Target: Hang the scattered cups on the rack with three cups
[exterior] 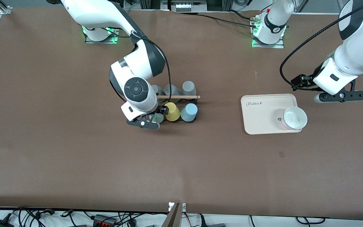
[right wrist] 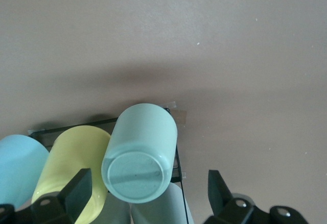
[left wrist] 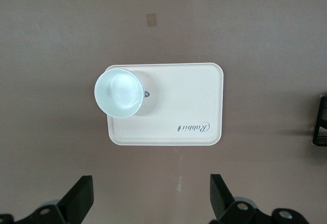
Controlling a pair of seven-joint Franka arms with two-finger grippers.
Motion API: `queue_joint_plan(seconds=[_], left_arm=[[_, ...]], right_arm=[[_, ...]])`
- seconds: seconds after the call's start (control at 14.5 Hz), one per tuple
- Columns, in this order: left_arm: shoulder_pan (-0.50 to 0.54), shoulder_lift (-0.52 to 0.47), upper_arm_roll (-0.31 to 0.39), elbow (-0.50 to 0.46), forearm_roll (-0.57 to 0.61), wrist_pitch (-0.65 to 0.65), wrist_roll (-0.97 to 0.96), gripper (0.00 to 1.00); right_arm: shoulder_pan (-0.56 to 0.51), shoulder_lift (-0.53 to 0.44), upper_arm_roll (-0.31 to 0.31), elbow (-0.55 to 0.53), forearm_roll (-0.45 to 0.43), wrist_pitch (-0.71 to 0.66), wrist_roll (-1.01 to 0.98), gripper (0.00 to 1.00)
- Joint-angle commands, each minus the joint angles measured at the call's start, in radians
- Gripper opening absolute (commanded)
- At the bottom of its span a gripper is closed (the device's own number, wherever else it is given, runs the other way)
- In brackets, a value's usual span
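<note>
The black wire rack with a wooden dowel stands mid-table. On its side nearer the front camera hang a mint-green cup, a yellow cup and a light blue cup. Three grey cups hang on its side nearer the arms' bases. My right gripper is over the mint-green cup. In the right wrist view the right gripper is open, with its fingers on either side of the cup's base and apart from it. My left gripper is open and empty.
A cream tray lies toward the left arm's end of the table, with a whitish cup standing upright on its corner. The left wrist view shows the tray and this cup. The left arm waits beside the tray.
</note>
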Motion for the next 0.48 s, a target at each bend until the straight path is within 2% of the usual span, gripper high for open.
queue_joint_plan(seconds=[0.0, 0.28, 0.41], left_arm=[[0.008, -0.001, 0.006, 0.018, -0.065, 0.011, 0.017, 1.00], [0.026, -0.001, 0.006, 0.017, -0.091, 0.011, 0.015, 1.00], [0.026, -0.001, 0.004, 0.017, -0.089, 0.009, 0.015, 1.00]], right_arm=[[-0.003, -0.008, -0.015, 0.022, 0.002, -0.007, -0.093, 1.00], [-0.023, -0.090, -0.106, 0.065, 0.000, -0.044, -0.106, 1.00], [-0.030, -0.141, -0.196, 0.065, 0.003, -0.094, -0.121, 1.00]])
